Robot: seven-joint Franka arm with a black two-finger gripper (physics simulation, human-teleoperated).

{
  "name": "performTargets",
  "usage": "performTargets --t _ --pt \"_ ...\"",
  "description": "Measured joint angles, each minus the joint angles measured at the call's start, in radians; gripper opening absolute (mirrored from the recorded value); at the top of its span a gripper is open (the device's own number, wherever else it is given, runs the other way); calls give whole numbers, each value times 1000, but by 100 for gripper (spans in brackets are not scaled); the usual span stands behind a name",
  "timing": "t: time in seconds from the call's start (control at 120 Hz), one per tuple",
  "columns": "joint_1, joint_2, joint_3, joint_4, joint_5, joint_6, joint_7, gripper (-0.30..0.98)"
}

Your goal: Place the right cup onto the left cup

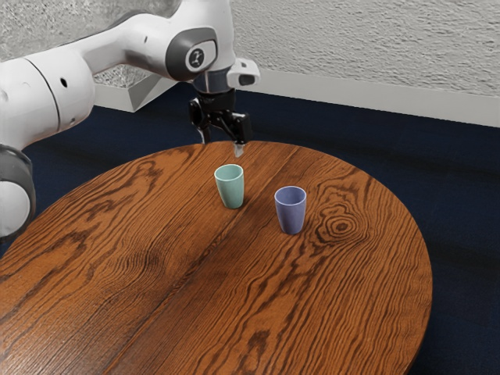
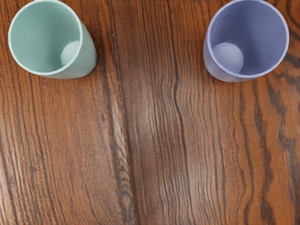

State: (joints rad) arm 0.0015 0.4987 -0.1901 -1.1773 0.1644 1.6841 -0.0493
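My gripper (image 1: pixel 222 144) hangs over the table's far edge in the exterior view, its two fingers spread apart and nothing between them. The mint-green cup (image 1: pixel 230 187) stands upright just below and in front of it. A purple-blue cup (image 1: pixel 291 211) is also upright, a short gap away toward the exterior view's right and nearer that camera. From the wrist view I look into both mouths: the green cup (image 2: pixel 47 42) and the purple cup (image 2: pixel 246 42) are empty and do not touch each other.
Both cups rest on a round wooden table (image 1: pixel 156 273) with dark grain. Bare tabletop (image 2: pixel 150 140) lies between them and under my hand. A textured wall (image 1: pixel 375 55) with a pale baseboard rises behind the dark blue floor (image 1: pixel 344 133).
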Motion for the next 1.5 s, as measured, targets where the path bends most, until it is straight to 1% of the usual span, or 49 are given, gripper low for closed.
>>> performTargets --t 0.1,0.208,0.358,0.5,0.592,0.775,0.925,1.125,1.3,1.425,1.5 --pt "-31 64 0 39 4 43 9 69" --pt "-71 131 -23 97 6 75 20 69" --pt "-114 196 -35 125 7 113 36 69" --pt "-119 255 -44 129 10 156 53 69" --pt "-119 299 -46 142 26 195 68 69" --pt "-120 362 -91 194 76 253 98 69" --pt "-118 399 -101 209 112 290 120 69" --pt "-117 422 -95 210 126 330 145 68" --pt "-117 440 -94 210 129 358 161 61" --pt "-111 456 -96 210 130 371 171 53" --pt "-107 459 -97 209 129 376 175 45"
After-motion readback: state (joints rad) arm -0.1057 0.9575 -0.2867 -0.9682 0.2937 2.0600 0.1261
